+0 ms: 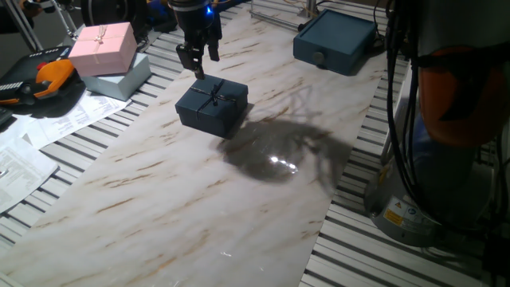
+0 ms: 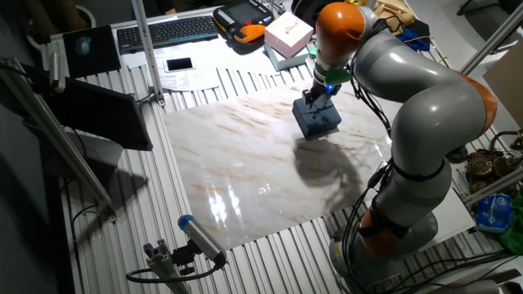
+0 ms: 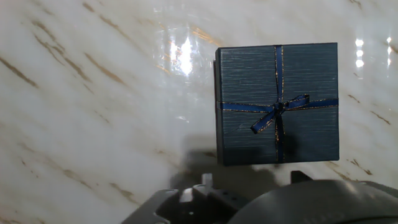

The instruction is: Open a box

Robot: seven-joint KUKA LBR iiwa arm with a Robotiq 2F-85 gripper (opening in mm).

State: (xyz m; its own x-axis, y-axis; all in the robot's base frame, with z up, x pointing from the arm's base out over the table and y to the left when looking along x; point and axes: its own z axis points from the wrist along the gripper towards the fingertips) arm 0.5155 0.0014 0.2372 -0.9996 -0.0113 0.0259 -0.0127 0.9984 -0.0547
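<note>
The box (image 1: 212,105) near the table's far edge looks light and stiff; grip the lid's sides. The gripper (image 1: 198,59) hovers above, well open, empty.

You won't find any wording you can actually read here. In one fixed view, the printed sheets (image 1: 32,139) at the left edge of the frame carry lines of text, but they are too small and blurred to make out. At the lower right of that view, a yellow warning sticker (image 1: 394,214) sits on the robot base (image 1: 414,203); you can see it has a sign and print on it, yet none of it is legible. In the other fixed view, the keyboard (image 2: 167,31) at the upper left shows keys with no readable characters.
</note>
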